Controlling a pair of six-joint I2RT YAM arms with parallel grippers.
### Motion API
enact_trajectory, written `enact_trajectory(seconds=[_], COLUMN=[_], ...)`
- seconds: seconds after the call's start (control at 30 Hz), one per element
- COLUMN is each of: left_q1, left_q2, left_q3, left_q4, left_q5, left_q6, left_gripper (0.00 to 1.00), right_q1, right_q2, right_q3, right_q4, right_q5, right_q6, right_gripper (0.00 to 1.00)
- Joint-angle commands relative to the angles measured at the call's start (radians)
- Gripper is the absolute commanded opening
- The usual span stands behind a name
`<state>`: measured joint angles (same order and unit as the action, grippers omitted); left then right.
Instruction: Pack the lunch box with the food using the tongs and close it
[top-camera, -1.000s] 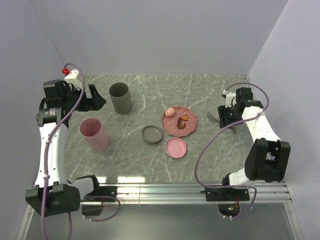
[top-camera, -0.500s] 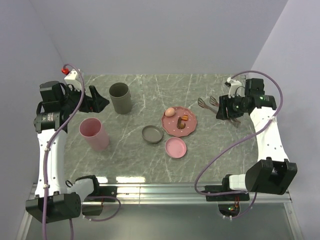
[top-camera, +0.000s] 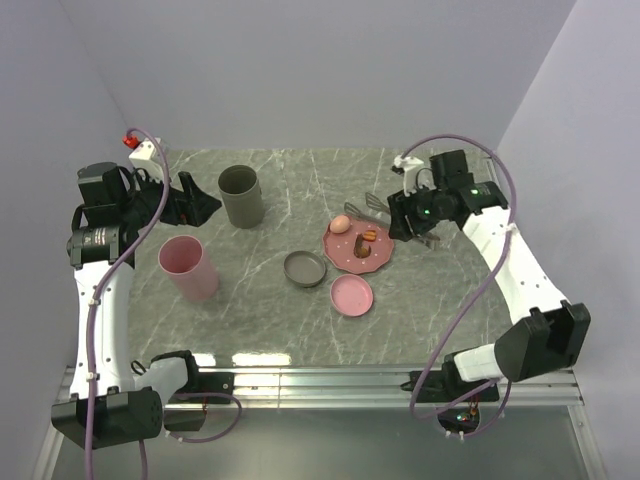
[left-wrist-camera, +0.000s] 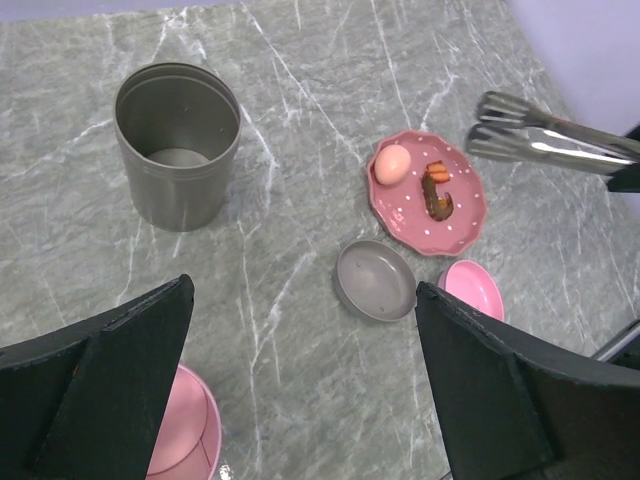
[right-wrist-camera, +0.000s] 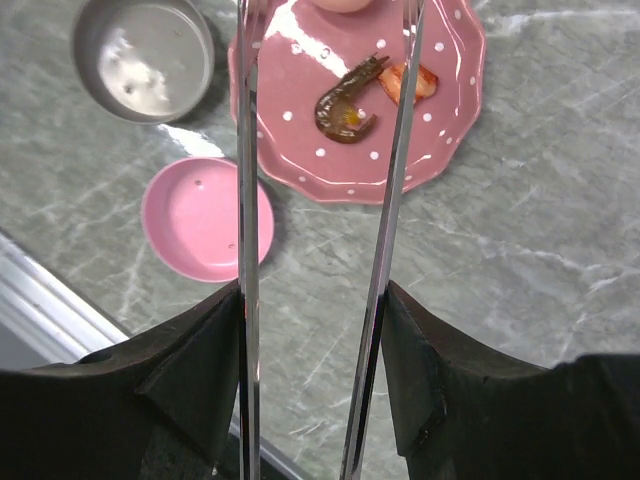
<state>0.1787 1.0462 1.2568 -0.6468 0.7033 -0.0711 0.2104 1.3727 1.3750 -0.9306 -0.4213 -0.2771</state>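
A pink dotted plate (top-camera: 350, 258) holds the food: a peach egg (top-camera: 340, 223), a curled brown piece (right-wrist-camera: 345, 110) and a small orange bit (right-wrist-camera: 410, 82). My right gripper (top-camera: 405, 215) holds the grey metal tongs (top-camera: 372, 208); in the right wrist view its fingers press both thin arms (right-wrist-camera: 248, 200). The tong tips hover spread apart over the plate's far edge, beside the egg. The lunch box pots stand open: a tall grey one (top-camera: 241, 195) and a pink one (top-camera: 188, 268). My left gripper (top-camera: 200, 205) is open and empty, near the grey pot.
A grey lid (top-camera: 305, 268) and a pink lid (top-camera: 352, 295) lie flat just in front of the plate. Walls close off the table at the back and both sides. A metal rail (top-camera: 330, 378) runs along the near edge.
My right arm has swung left from the table's right side, carrying the tongs to above the plate. The left arm has barely moved.
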Motion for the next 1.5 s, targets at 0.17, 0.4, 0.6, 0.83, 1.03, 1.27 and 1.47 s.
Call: enact_trajectory(seconds=[0.17,0.4,0.6,0.83,1.03,1.27,1.47], left_q1=[-0.004,-0.005,-0.005,-0.005,-0.005,-0.005,-0.004], left_q2=[0.0,0.012,0.02,0.017,0.015,0.015,0.012], left_q3=[-0.008,-0.022,-0.023,-0.031,-0.036,-0.033,-0.036], left_q4=[0.05,0.061,0.07,0.067,0.073,0.07,0.075], left_q5=[0.045,0.048,0.045,0.035,0.032,0.027,0.024], left_q6=[-0.006,-0.022,-0.038,-0.033,-0.036,-0.033,-0.033], left_gripper=[0.99,0.99,0.99,0.99,0.99,0.99,0.99], right_q1=[0.07,0.115,0.121,0.129,0.136,0.139,0.144], right_q2=[0.118,0.193,0.259,0.292,0.307,0.341,0.342], right_q3=[0.087,0.087,0.102,0.093,0.098,0.104,0.091], right_q4=[0.073,0.105,0.122,0.134,0.138,0.142,0.156], right_q5=[0.133,0.118,0.124,0.096,0.076,0.075,0.064], right_q6=[0.012,0.015,0.035,0.036,0.042,0.049,0.058], right_gripper=[0.6,0.61,0.61,0.61,0.62,0.62,0.62])
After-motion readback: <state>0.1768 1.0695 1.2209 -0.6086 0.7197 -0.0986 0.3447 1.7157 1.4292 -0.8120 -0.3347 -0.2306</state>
